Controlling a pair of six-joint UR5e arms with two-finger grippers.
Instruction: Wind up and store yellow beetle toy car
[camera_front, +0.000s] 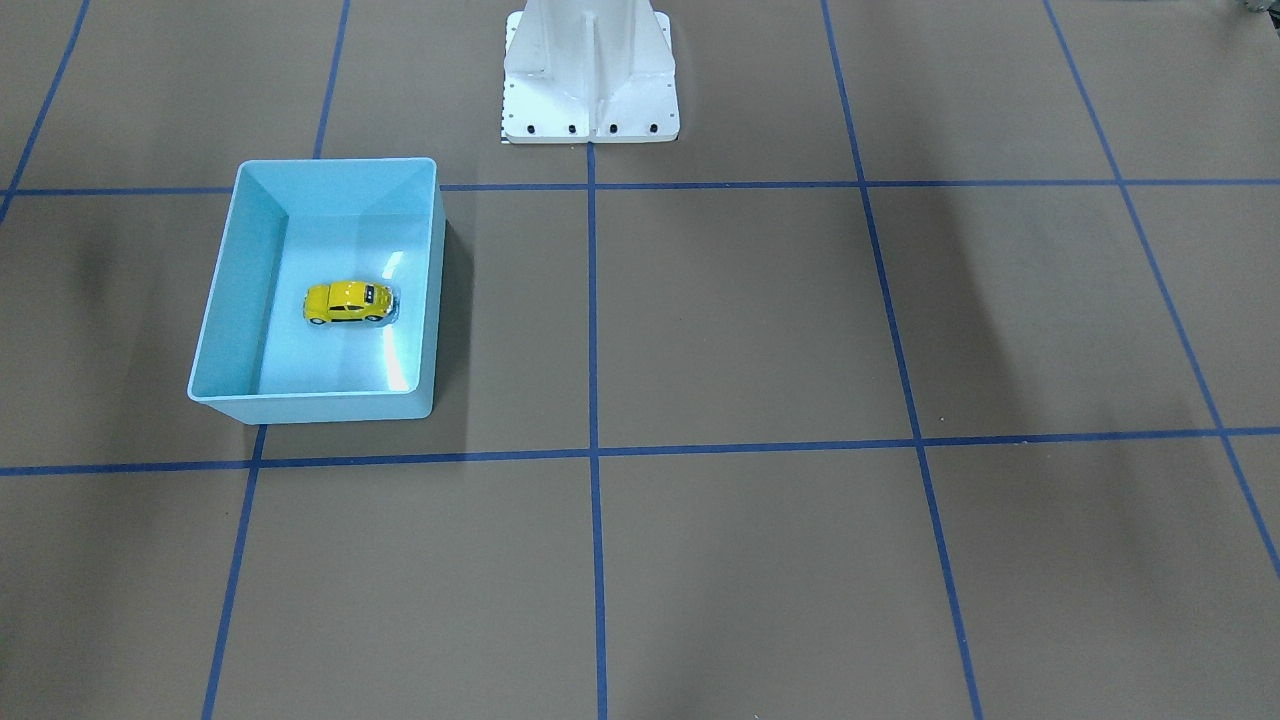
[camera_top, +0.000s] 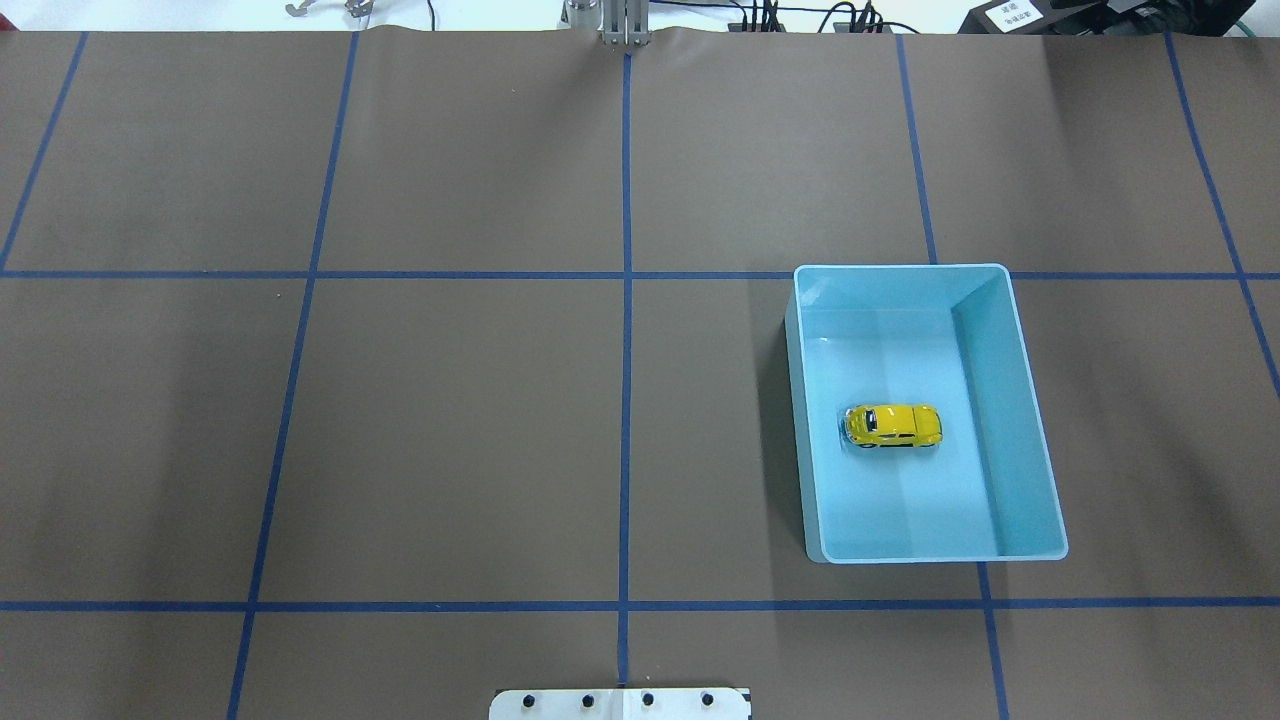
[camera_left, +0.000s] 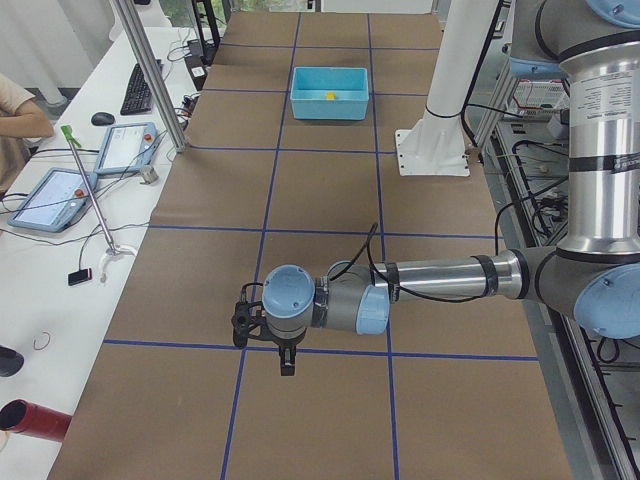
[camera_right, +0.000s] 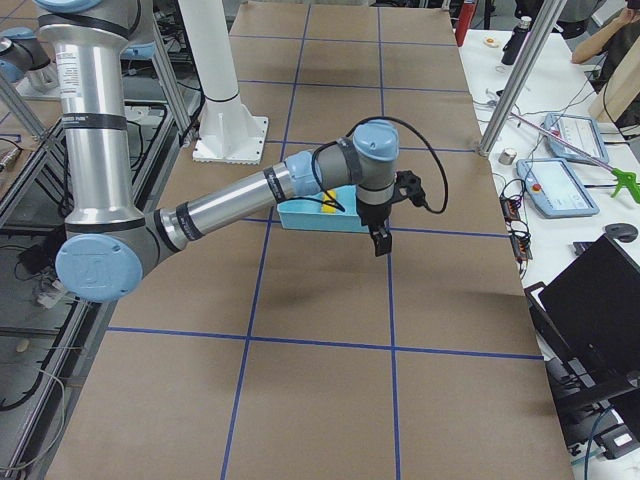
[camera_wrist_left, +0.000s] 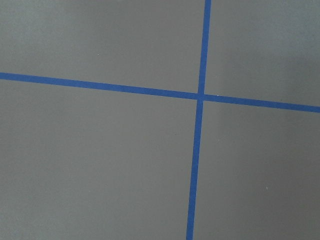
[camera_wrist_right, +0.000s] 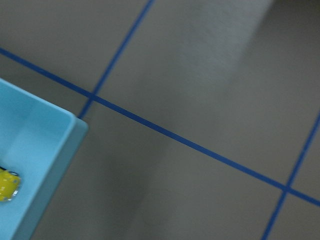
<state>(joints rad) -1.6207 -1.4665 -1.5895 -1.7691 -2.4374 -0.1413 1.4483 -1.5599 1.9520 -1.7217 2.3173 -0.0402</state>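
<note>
The yellow beetle toy car (camera_front: 347, 301) stands on its wheels inside the light blue bin (camera_front: 338, 162), near the middle of its floor. It also shows in the overhead view (camera_top: 892, 425), within the bin (camera_top: 900, 268), and at the right wrist view's left edge (camera_wrist_right: 7, 185). No gripper shows in the overhead, front or wrist views. My left gripper (camera_left: 286, 358) hangs over the bare table far from the bin (camera_left: 329, 105). My right gripper (camera_right: 379, 240) hangs above the table just beside the bin (camera_right: 320, 218). I cannot tell whether either is open or shut.
The white robot pedestal (camera_front: 590, 70) stands at the table's robot side (camera_top: 620, 703). Blue tape lines cross the brown table cover (camera_wrist_left: 200, 95). Side benches hold tablets (camera_left: 50, 195) and a laptop (camera_right: 590, 290). An operator sits at one (camera_left: 15, 115).
</note>
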